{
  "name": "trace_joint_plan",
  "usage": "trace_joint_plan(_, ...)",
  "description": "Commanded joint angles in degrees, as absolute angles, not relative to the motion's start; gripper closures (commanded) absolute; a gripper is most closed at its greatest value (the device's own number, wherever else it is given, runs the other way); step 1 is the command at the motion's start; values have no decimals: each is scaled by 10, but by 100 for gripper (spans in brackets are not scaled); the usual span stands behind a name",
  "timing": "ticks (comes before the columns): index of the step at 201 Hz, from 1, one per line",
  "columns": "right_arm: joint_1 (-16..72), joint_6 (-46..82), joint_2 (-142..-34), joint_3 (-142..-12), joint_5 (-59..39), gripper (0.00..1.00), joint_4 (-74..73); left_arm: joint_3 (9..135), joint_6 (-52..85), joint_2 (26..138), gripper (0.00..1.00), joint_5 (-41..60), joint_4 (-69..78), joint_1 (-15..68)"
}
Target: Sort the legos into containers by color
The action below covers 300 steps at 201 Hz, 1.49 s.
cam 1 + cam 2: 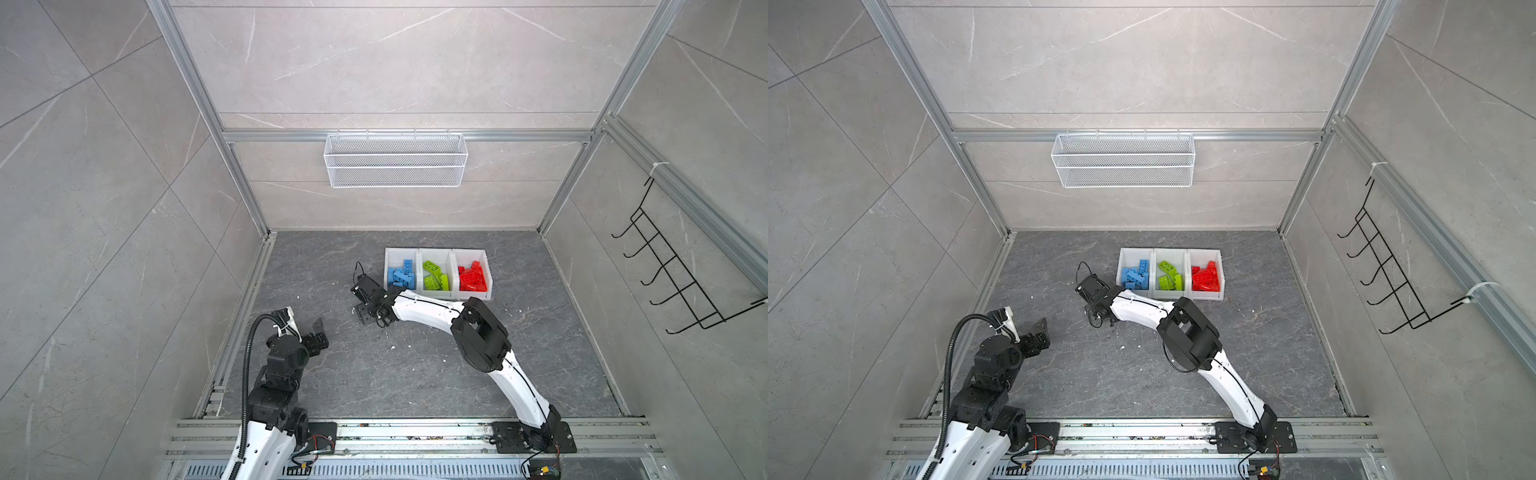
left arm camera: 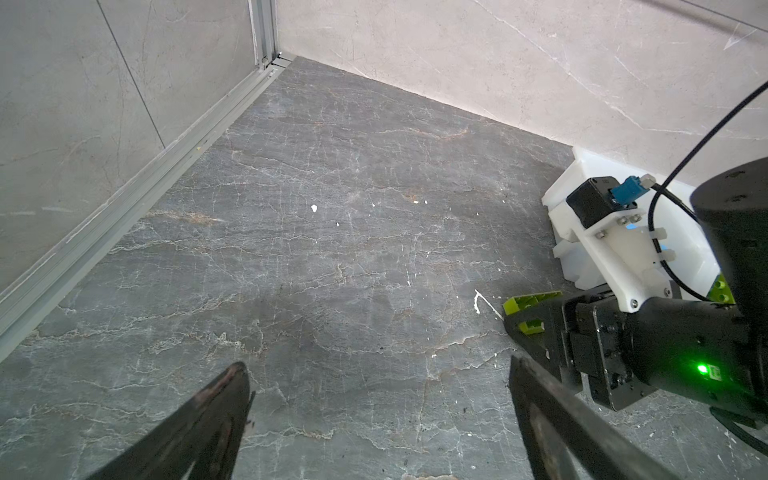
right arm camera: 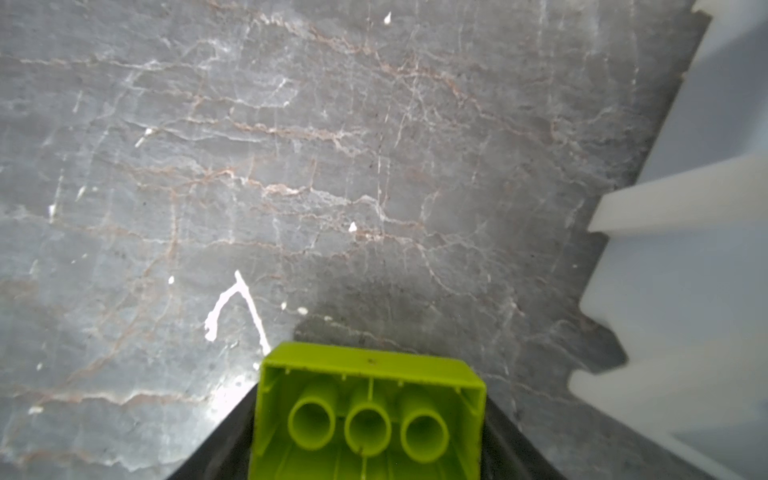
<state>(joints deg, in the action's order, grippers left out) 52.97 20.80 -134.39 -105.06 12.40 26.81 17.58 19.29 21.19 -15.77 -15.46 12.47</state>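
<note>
Sorting bricks by colour, at the pick-up of a green brick.

**Nearest the robot:** the left end effector hangs over bare worktop, well apart from the bins and off their blue end. Its jaws stand wide open and hold nothing.

**Closer to the bins:** the right end effector reaches across the middle and sits low, just beside the near corner of the bins' blue end. Its jaws press on both sides of a green brick. The brick's hollow underside with three tubes faces the wrist camera. Whether the brick rests on the worktop or hangs just above it cannot be told.

**The bins:** three joined white boxes form one row.
- The end box nearest the right end effector holds blue bricks.
- The middle bin holds green bricks.
- The far end box holds red bricks.

Each colour lies in its own box. Both top views show no other loose brick, so this one is probably the last.

**Beyond the bins:** a wire basket hangs on the back wall and has no part in the sort.

**Step in hand:** the grasp of the green brick.

**Next move:** this calls for a lift high enough to clear the bins' rim. The brick must then travel past the blue box to a point over the middle bin, and be released only there. The grip sits near the jaw tips, so a gentle carry seems wise.
</note>
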Motion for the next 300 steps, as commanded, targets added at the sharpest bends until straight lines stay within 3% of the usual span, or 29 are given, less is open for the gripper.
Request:
trace_joint_plan(1,535,194,-1274,-998,120,33,225,176,192,210,1,-154,-155,122)
trace_joint_plan(40,515,191,-1152,-865,84,35,140,176,192,213,1,-153,-155,121)
trace_joint_plan(85,416,178,-1053,-775,5,37,104,180,192,227,1,-151,-151,120)
trace_joint_plan(168,249,150,-1090,-821,-76,37,119,183,189,245,1,-144,-144,121)
trace_joint_plan(202,219,152,-1119,-871,-106,23,165,213,210,234,1,-168,-175,121)
trace_joint_plan(245,210,138,-1036,-830,-72,13,151,249,175,300,1,-206,-155,121)
trace_joint_plan(280,175,155,-833,-613,-41,9,35,237,124,372,1,-257,-53,118)
trace_joint_plan(300,166,141,-718,-464,70,0,-28,210,95,422,1,-267,33,103)
